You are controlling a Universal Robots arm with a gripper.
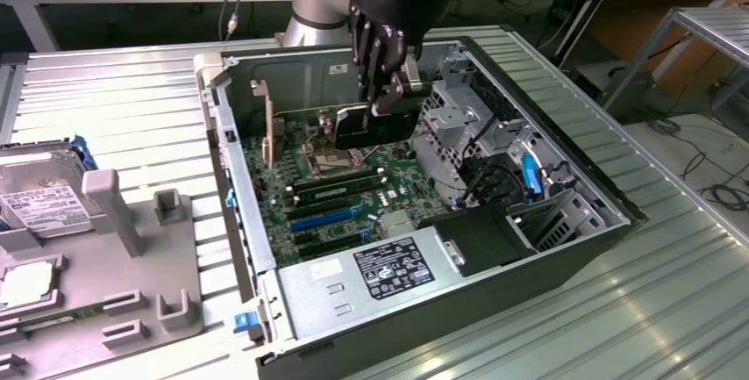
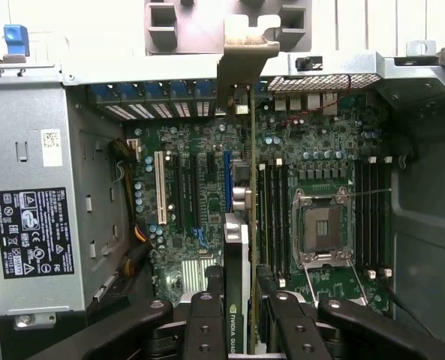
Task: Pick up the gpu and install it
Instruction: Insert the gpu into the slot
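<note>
My gripper (image 1: 381,103) reaches down into the open computer case (image 1: 609,196) and is opening around the gpu (image 1: 357,127), a flat card with a black face and a green board. The card stands on edge over the motherboard (image 1: 339,209). Its silver bracket (image 1: 267,121) is close to the case's rear wall. In the wrist view the gpu (image 2: 237,255) is seen edge-on between my fingers (image 2: 203,330), running toward its bracket (image 2: 246,52) at the rear slot openings, above the motherboard (image 2: 184,195). Whether it sits in a slot I cannot tell.
The power supply (image 1: 387,270) fills the case's near end and drive cages (image 1: 468,125) line the exterior view's right side. The processor socket (image 2: 323,225) and memory slots (image 2: 275,210) lie beside the card. A hard drive (image 1: 35,204) rests in a grey holder (image 1: 129,222) at the exterior view's left.
</note>
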